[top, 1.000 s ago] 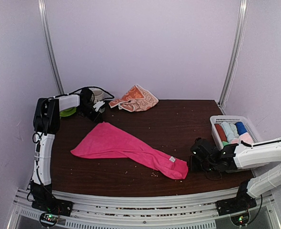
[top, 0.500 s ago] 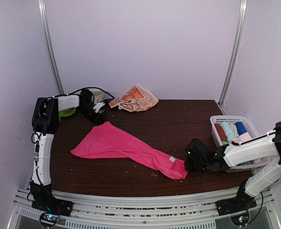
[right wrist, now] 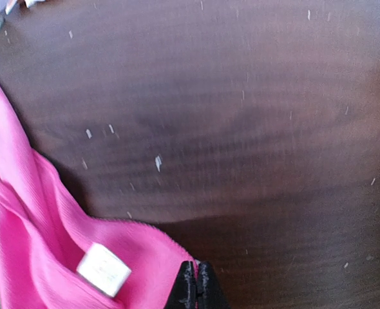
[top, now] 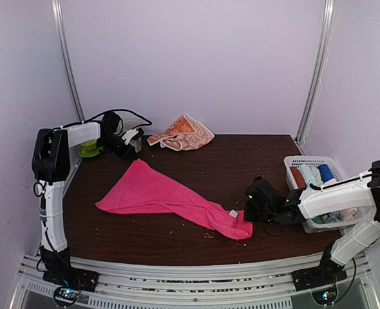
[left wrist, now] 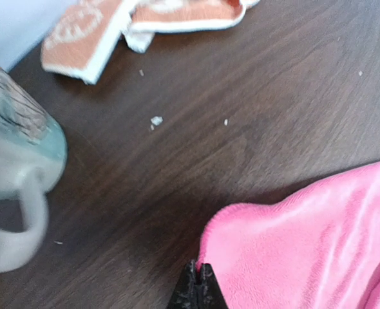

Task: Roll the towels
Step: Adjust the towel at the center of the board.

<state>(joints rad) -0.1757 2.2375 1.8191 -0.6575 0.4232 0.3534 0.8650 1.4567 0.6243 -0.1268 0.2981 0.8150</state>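
Note:
The hot pink towel [top: 158, 196] lies spread in a long wedge across the middle of the table. My left gripper [top: 135, 154] is shut on its far corner, and the left wrist view shows the pink towel [left wrist: 319, 244] reaching the closed tips of the left gripper [left wrist: 199, 283]. My right gripper [top: 249, 217] is shut on the near right corner, beside the white label [right wrist: 104, 269] on the pink towel [right wrist: 35, 244], whose edge is pinched by the right gripper [right wrist: 195, 283]. The orange-peach printed towel [top: 183, 133] lies crumpled at the back edge, and the left wrist also sees this printed towel [left wrist: 80, 32].
A white basket [top: 292, 168] holding several rolled cloths stands at the right edge. A pale mug [left wrist: 16, 161] sits close to the left gripper, and a green object [top: 90, 150] lies at the back left. Crumbs are scattered over the dark wooden table [top: 241, 161].
The right gripper has slid left to the pink towel's near corner and shut on it. The left arm has moved up, raising the far corner a little.

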